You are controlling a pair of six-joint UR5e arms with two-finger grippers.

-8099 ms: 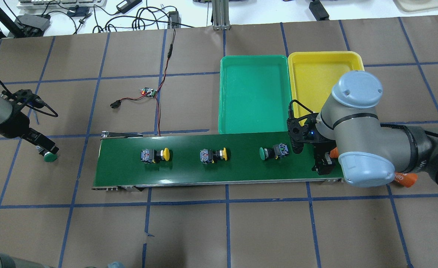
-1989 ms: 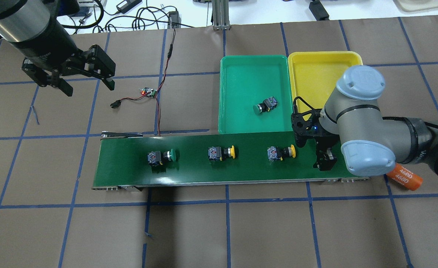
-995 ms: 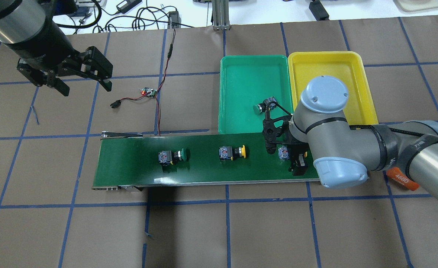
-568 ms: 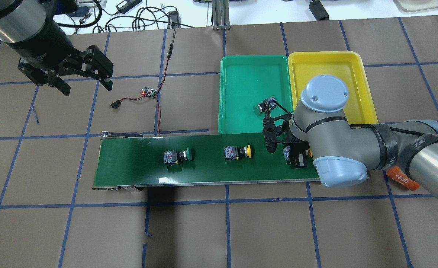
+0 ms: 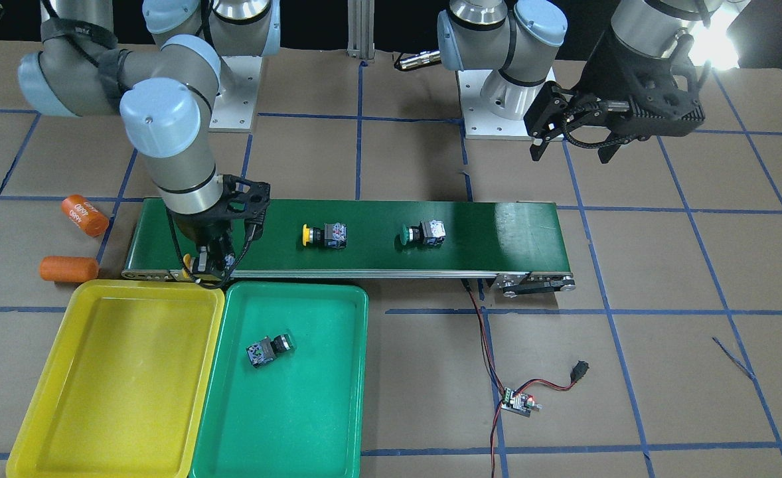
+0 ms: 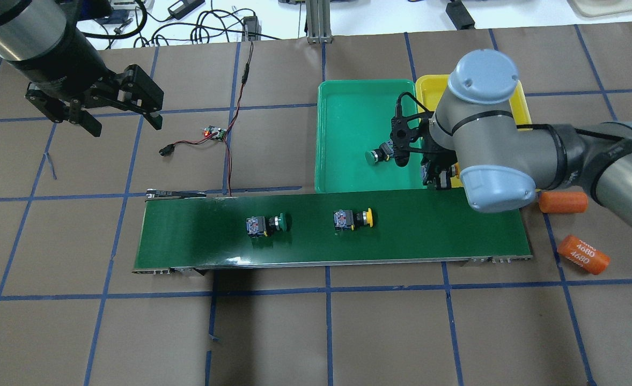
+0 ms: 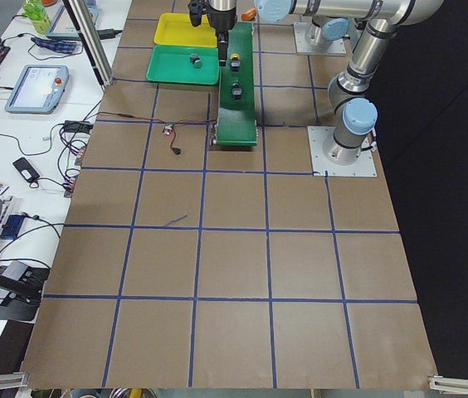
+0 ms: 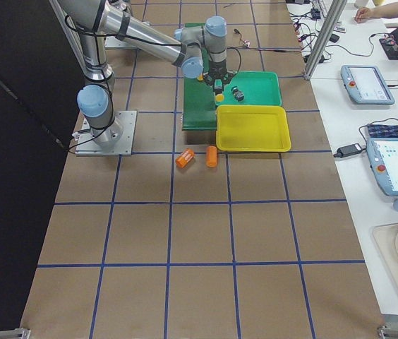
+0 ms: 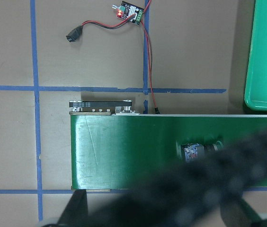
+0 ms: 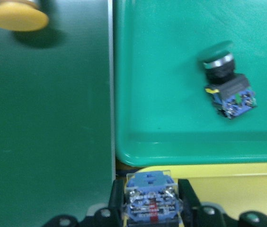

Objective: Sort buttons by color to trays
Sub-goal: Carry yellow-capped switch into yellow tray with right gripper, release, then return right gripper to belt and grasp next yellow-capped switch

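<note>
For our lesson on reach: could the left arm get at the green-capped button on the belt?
Probably yes: the left pincer hangs open beyond the belt, where the green-capped button lies uncovered; nothing stands between them.

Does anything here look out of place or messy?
Nothing spilled or wrongly sorted: the green button lies in the green tray. Only a marked orange cylinder and a plain orange cylinder lie loose on the table beside the belt.

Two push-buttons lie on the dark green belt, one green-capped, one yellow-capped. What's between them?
Nothing: in the overhead view the dark green conveyor belt is bare between the green-capped push-button and the yellow-capped push-button.
</note>
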